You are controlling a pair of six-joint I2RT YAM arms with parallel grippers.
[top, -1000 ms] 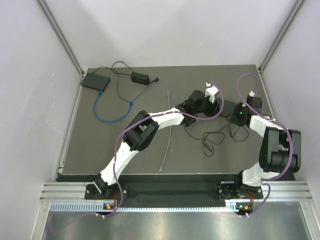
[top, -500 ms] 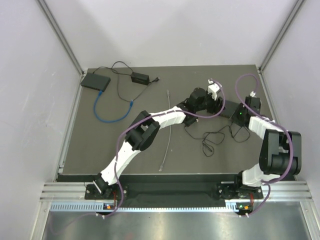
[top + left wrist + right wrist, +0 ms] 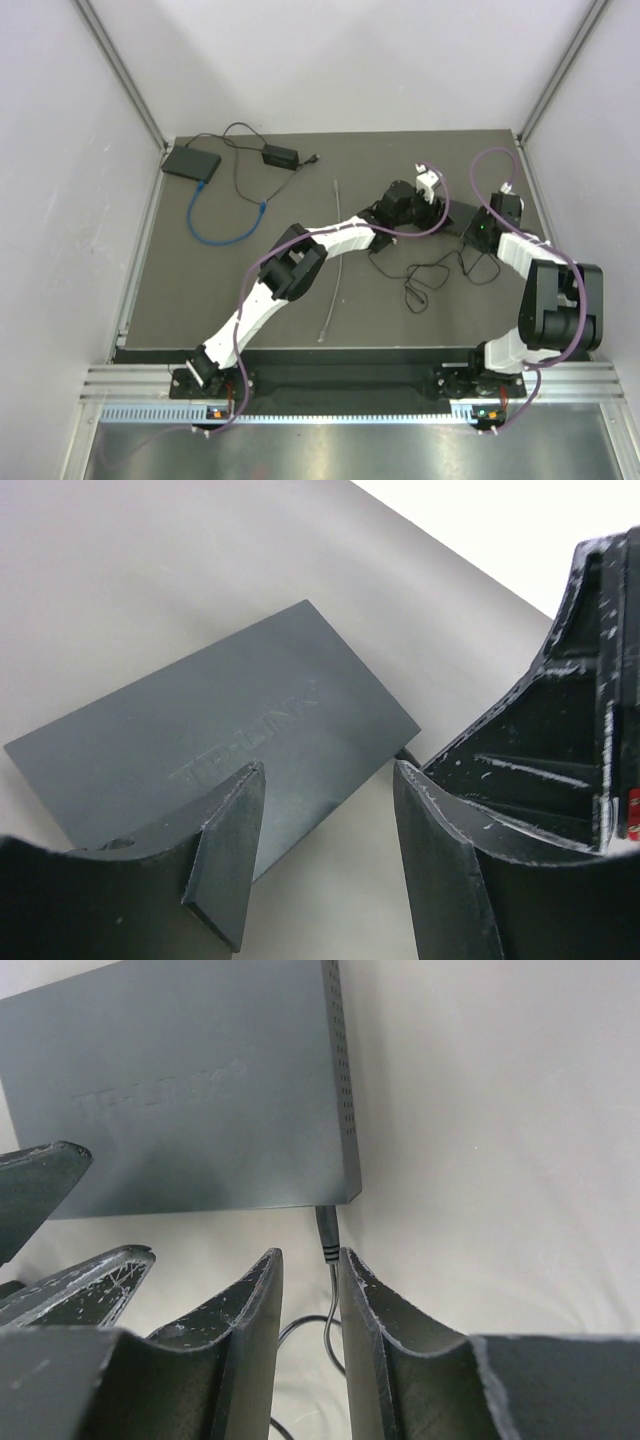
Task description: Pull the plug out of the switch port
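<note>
Closer to the switch (image 3: 456, 220) than a second ago: left arm (image 3: 340, 235), elbow slid toward it across the bench (image 3: 200, 290); right arm (image 3: 545, 290) barely shifted at the wrist.

Top view: flanks the switch from both sides, probably one side to steady the box and the other to draw the lead out. Left arm stretched long and low, forearm nearly flat; right arm folded tight at the elbow, wrist dipping onto the switch's right side. Grip state unreadable from up here.

Left wrist view: hovers the left tool (image 3: 325, 850) above the switch's nearest corner, fingers (image 3: 225, 850) spread wide, nothing held, seemingly poised to brace the box against the pull.

Right wrist view: straddles the cable (image 3: 331, 1295) just behind the plug (image 3: 326, 1228) with the right tool (image 3: 310, 1305), jaws drawn narrow yet a gap showing either side of the cable, so no pinch yet. Plug seated in the port on the switch's edge facing that tool, by a corner.
</note>
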